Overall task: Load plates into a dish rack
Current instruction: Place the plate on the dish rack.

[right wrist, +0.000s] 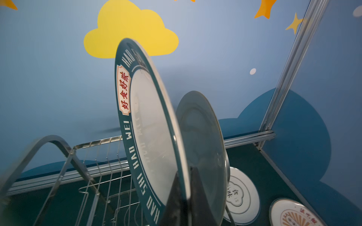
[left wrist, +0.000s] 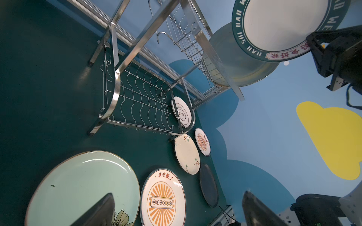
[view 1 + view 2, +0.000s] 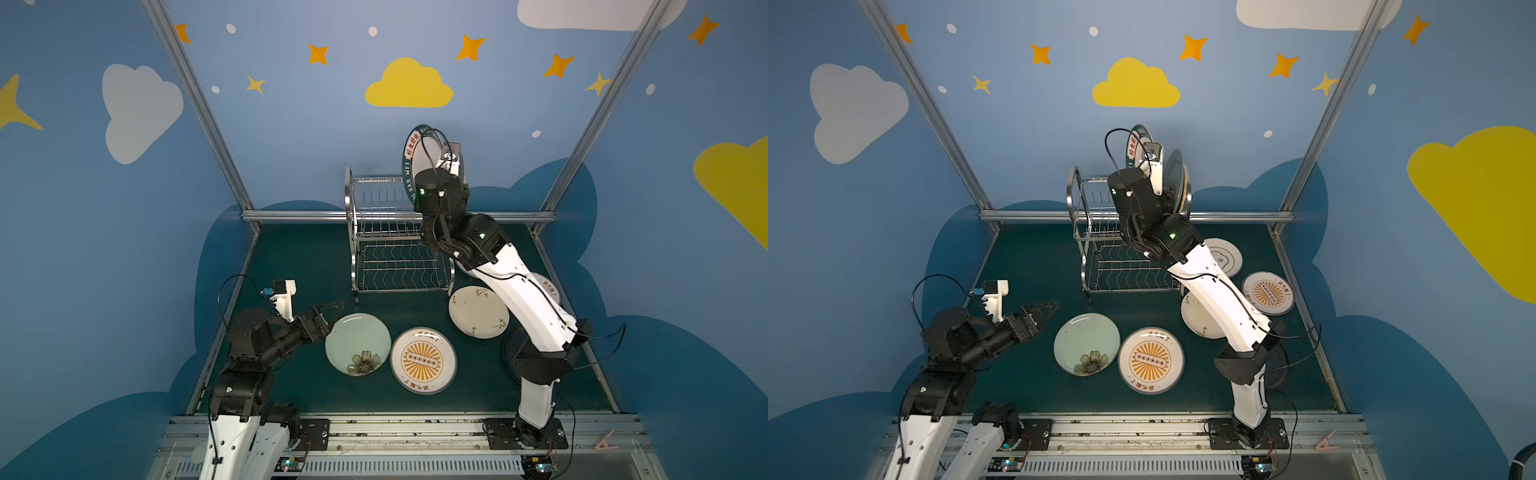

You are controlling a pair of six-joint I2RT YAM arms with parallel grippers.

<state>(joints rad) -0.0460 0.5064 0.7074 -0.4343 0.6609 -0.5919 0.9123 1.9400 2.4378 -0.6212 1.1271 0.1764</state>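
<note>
My right gripper (image 1: 185,172) is shut on the lower rim of a green-lettered white plate (image 3: 417,151), holding it upright over the top tier of the steel dish rack (image 3: 386,232). A greyish plate (image 3: 1174,174) stands in that tier's right end, just beside the held one. Flat on the mat lie a pale green flower plate (image 3: 357,343), an orange-sunburst plate (image 3: 423,359) and a cream sprigged plate (image 3: 478,311). My left gripper (image 3: 334,309) hovers open and empty just left of the flower plate.
A second sunburst plate (image 3: 1268,293) and a white emblem plate (image 3: 1223,255) lie right of the rack. A dark navy plate (image 3: 512,349) is partly hidden under my right arm. The rack's lower wavy tier (image 2: 141,105) holds nothing. A pink clip (image 3: 604,440) lies off the mat.
</note>
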